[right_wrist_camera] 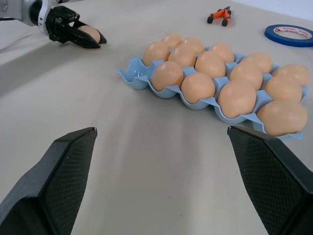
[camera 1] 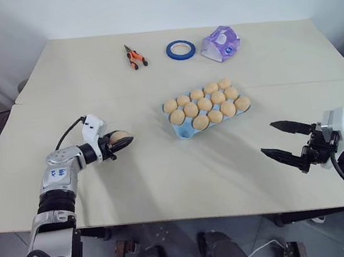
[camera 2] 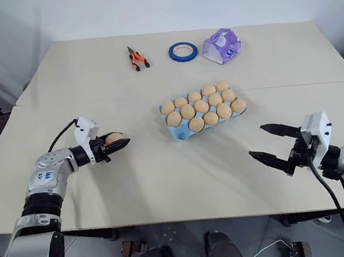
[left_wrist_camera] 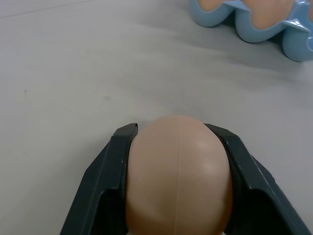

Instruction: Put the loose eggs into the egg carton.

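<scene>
On the left, your left gripper (camera 1: 122, 141) is clamped on the last loose egg (camera 1: 118, 137), near the table's (camera 1: 167, 186) left side and well apart from the egg carton (camera 1: 184, 131). The carton sits mid-table holding fourteen eggs, with one near-left corner cup empty. You've only this egg left to seat there. On the right, your right gripper (camera 1: 286, 139) hangs spread wide, holding nothing.
</scene>
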Controlling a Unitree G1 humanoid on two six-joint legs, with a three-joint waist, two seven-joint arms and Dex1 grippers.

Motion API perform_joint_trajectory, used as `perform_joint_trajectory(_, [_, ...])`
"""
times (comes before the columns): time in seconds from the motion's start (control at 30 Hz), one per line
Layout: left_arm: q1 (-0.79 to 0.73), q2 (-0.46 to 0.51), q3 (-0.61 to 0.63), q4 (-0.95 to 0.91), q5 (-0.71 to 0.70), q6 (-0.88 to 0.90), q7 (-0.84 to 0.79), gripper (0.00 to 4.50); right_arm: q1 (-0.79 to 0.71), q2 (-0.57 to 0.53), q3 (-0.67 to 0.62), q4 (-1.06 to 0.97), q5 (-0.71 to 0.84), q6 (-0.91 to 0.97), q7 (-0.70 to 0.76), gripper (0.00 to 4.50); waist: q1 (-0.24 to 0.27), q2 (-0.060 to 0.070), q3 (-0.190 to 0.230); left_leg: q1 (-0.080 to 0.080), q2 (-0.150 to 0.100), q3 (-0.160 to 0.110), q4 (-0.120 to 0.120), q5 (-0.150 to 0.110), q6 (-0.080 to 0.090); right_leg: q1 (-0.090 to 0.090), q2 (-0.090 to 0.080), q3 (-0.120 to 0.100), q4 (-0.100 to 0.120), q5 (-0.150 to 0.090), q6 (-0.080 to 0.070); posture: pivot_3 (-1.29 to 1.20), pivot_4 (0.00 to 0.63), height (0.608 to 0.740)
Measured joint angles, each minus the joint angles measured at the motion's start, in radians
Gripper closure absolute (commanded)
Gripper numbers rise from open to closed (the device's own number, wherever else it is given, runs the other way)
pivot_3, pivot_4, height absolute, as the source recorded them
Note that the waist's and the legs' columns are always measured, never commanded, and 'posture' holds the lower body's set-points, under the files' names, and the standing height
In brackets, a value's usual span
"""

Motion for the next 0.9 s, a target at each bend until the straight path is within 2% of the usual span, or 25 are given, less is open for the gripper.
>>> perform_joint_trajectory(0.3, [-0.225, -0.044, -0.016, -0.055, -0.033, 0.029, -0.126, 2.75, 0.052, 0.021, -0.017, -0.066, 0.031, -0.003, -0.018, 0.00, 0.018, 0.000, 0.000, -0.001, -0.001, 0.000, 0.003, 0.000, 0.000, 0.000, 0.000, 0.000, 0.003, 0.000, 0.001, 0.00, 0.150, 0.740])
perform_joint_trajectory(0.47, [-0.350, -0.126, -0.040, 0.007, -0.036, 0.025, -0.203, 2.75, 0.066, 0.023, -0.024, -0.151, 0.062, 0.000, -0.028, 0.00, 0.012, 0.000, 0.000, -0.002, -0.001, 0.001, 0.012, -0.002, -0.001, 0.000, 0.002, 0.001, 0.005, -0.001, 0.003, 0.00, 0.150, 0.740])
perform_joint_trajectory(0.7, [-0.384, -0.219, -0.117, 0.131, -0.010, -0.013, -0.328, 2.75, 0.100, 0.024, -0.027, -0.220, 0.100, 0.005, -0.036, 0.00, 0.014, 0.000, 0.000, -0.003, -0.002, 0.000, 0.012, -0.002, 0.000, 0.000, 0.002, 0.001, 0.006, -0.001, 0.003, 0.00, 0.150, 0.740])
perform_joint_trajectory(0.9, [-0.409, -0.267, -0.150, 0.292, 0.047, -0.092, -0.342, 2.75, 0.132, 0.038, -0.031, -0.258, 0.108, 0.005, -0.064, 0.00, 0.013, 0.000, 0.001, -0.003, -0.001, 0.000, 0.013, -0.004, 0.005, 0.000, 0.001, 0.001, 0.006, -0.001, 0.003, 0.00, 0.150, 0.740])
